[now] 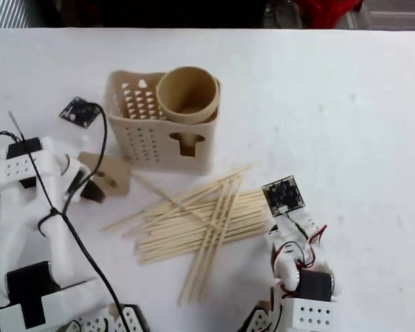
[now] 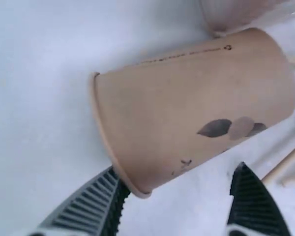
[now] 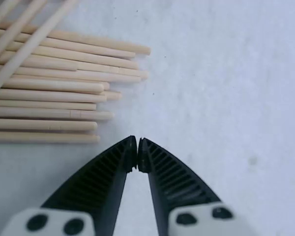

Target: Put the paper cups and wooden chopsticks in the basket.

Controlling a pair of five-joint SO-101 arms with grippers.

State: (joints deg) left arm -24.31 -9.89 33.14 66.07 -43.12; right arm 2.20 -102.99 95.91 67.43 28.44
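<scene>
— One cup (image 1: 107, 173) lies sideways at the basket's (image 1: 142, 142) eight o'clock, between the left hand's (image 2: 179, 182) spread fingers (image 2: 96, 206).
— And the second cup (image 1: 187, 93)?
— Inside the basket. Chopsticks (image 1: 200, 218) heaped on the worktop (image 1: 346, 104) at its five o'clock; right hand (image 3: 137, 147) pinched together beside them.

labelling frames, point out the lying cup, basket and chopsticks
tan paper cup lying on its side (image 2: 187, 113), left wrist view, side wall
beige perforated plastic basket (image 1: 162, 142), high view, front wall
pale wooden chopsticks pile (image 1: 200, 221), high view, middle

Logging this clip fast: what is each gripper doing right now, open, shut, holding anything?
Left gripper: open at the tipped paper cup, not gripping it.
Right gripper: shut, empty, beside the chopsticks.
</scene>
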